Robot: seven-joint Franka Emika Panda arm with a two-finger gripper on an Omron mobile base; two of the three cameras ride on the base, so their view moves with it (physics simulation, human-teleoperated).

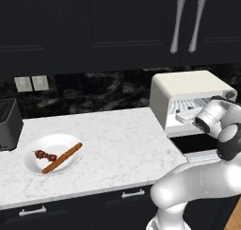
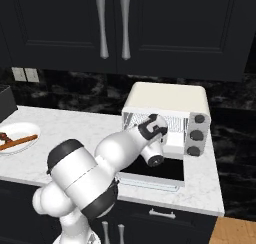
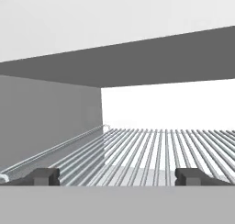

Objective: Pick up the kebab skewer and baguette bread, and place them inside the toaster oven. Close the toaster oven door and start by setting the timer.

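Observation:
The kebab skewer [image 1: 44,154] and the long orange-brown baguette bread [image 1: 62,158] lie side by side on a white plate [image 1: 54,142] at the left of the counter. The cream toaster oven [image 1: 188,85] stands at the right. Its door [image 1: 197,143] is folded down flat, glass facing up. My gripper [image 3: 117,176] is open and empty, reaching into the oven's mouth just above the wire rack [image 3: 156,149]. The right base view shows my hand [image 2: 151,127] at the oven [image 2: 167,98] opening, with the plate [image 2: 21,129] far to the left.
A dark slot toaster [image 1: 8,123] stands at the counter's far left. Three dark knobs [image 2: 196,135] run down the oven's right side. Dark upper cabinets with silver handles [image 1: 178,21] hang overhead. Bare marble counter [image 1: 122,139] lies between plate and oven.

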